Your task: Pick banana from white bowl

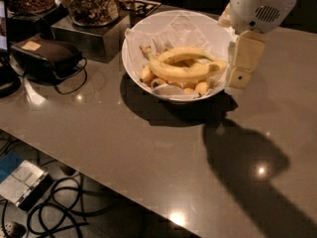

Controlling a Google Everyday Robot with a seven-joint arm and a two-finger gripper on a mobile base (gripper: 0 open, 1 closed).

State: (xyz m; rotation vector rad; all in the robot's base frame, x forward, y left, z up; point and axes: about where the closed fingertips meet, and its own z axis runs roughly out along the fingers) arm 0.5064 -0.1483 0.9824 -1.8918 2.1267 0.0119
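The white bowl [148,33], lined with crumpled white paper, stands on the grey table. In it the long, gently curved banana [181,73] lies across the front, its brownish stem pointing to the upper left. A shorter arched banana [185,52] lies behind it, and small stubby bananas [200,88] lie beneath. My gripper [238,82] hangs from the white arm just outside the bowl's right rim, at about rim height, to the right of the banana's end. It holds nothing that I can see.
Glass jars of brown snacks [91,1] stand on a metal box [84,36] at the back left. A dark pouch with a cable [47,56] lies left of the bowl. The table's front edge [99,170] runs diagonally, with cables on the floor below.
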